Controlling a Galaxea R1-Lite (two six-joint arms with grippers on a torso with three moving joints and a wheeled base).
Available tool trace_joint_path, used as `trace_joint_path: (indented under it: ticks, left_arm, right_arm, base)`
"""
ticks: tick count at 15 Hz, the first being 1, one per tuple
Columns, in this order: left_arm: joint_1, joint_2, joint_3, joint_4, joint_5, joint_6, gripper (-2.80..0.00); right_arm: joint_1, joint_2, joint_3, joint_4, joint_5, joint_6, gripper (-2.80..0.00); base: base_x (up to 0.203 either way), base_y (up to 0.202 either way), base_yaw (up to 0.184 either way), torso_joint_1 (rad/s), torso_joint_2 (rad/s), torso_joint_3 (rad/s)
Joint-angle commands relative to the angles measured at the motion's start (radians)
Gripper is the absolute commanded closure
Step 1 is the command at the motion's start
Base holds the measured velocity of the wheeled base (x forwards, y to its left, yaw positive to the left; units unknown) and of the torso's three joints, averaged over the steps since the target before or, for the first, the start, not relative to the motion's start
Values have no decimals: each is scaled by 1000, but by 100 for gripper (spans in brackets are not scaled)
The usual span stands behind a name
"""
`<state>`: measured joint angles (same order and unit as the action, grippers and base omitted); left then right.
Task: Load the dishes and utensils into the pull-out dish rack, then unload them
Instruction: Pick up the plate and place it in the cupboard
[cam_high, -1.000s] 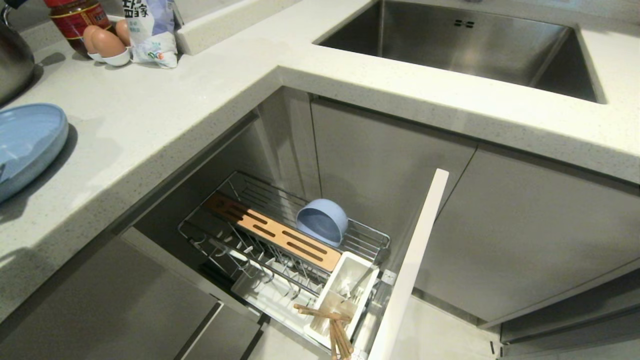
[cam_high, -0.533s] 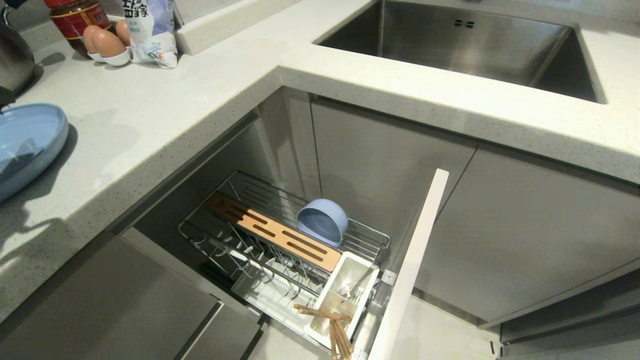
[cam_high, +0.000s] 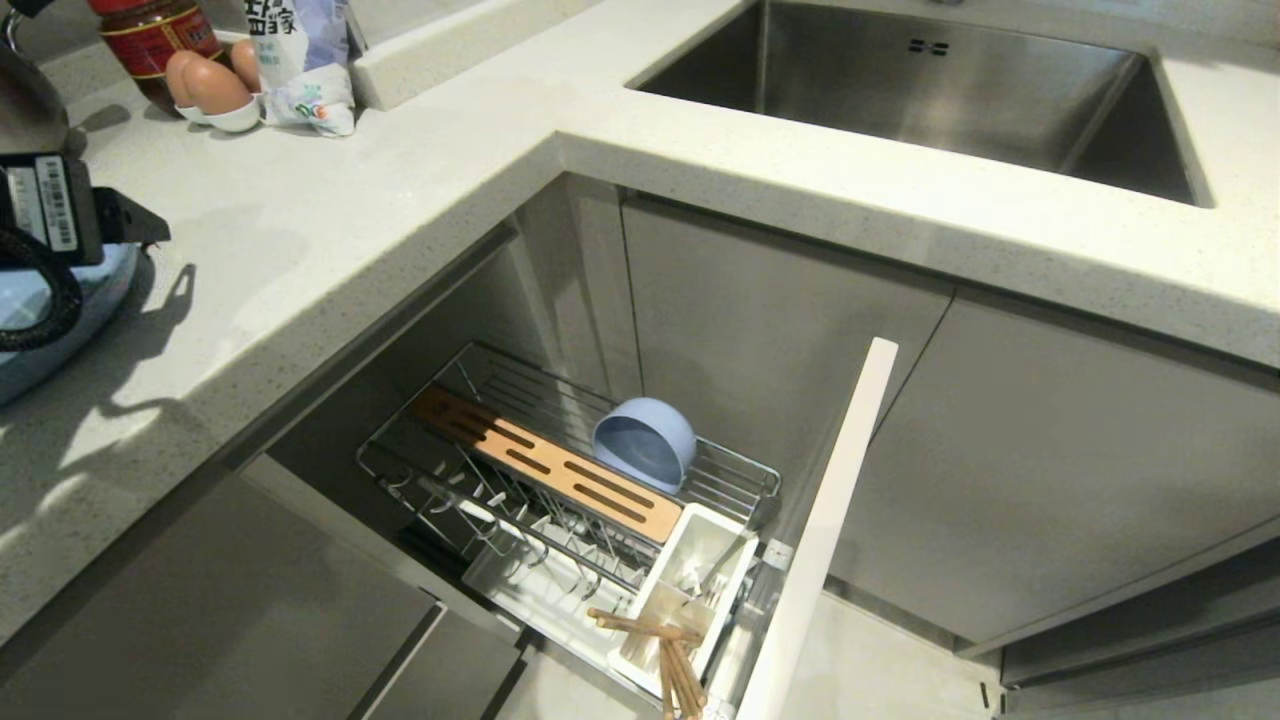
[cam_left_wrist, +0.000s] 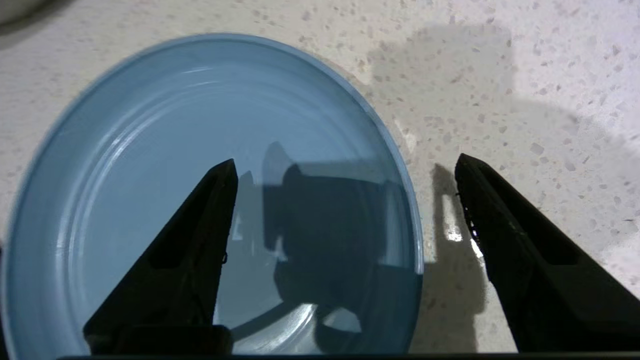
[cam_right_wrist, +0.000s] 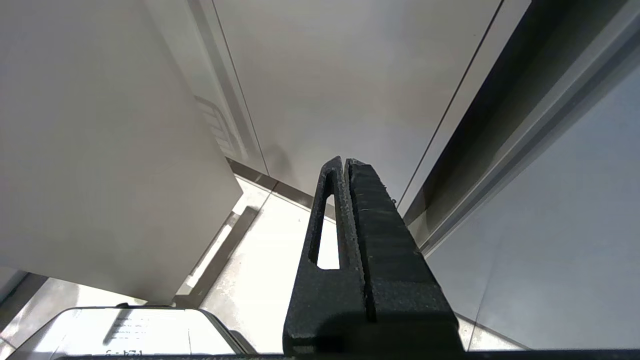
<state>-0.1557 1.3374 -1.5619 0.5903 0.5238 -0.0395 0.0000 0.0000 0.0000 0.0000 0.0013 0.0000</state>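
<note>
The light-blue plate (cam_left_wrist: 175, 150) lies flat on the speckled counter; in the head view only its edge (cam_high: 50, 350) shows at the far left, under my left arm's wrist (cam_high: 45, 215). My left gripper (cam_left_wrist: 345, 160) hangs open above it, one finger over the plate, the other over bare counter, the rim between them. The light-blue bowl (cam_high: 645, 443) rests on its side in the pull-out dish rack (cam_high: 740, 480). Wooden chopsticks (cam_high: 665, 645) stick out of the white caddy (cam_high: 700, 560). My right gripper (cam_right_wrist: 345, 161) is shut and empty, parked low beside the cabinet fronts.
The steel sink (cam_high: 950, 90) is set in the counter at the back right. Eggs (cam_high: 205, 85), a sauce jar (cam_high: 150, 35) and a bag (cam_high: 300, 60) stand at the back left. The rack's pale front panel (cam_high: 830, 520) juts out on the right.
My left arm has come into the head view from the left and now covers most of the plate, throwing a shadow on the counter. Plate, bowl and rack have not moved.
</note>
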Motion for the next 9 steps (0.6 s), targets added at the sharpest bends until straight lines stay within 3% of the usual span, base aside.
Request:
trace_joint_path:
  ticks: [1, 9]
  left_arm:
    - [1, 29, -3, 11, 2, -2, -280]
    - [14, 64, -13, 11, 1, -16, -280]
  right_arm:
    - [0, 0, 0, 0, 0, 0, 0]
    - [0, 0, 0, 0, 0, 0, 0]
  base:
    - [0, 0, 0, 0, 0, 0]
    - [0, 0, 0, 0, 0, 0]
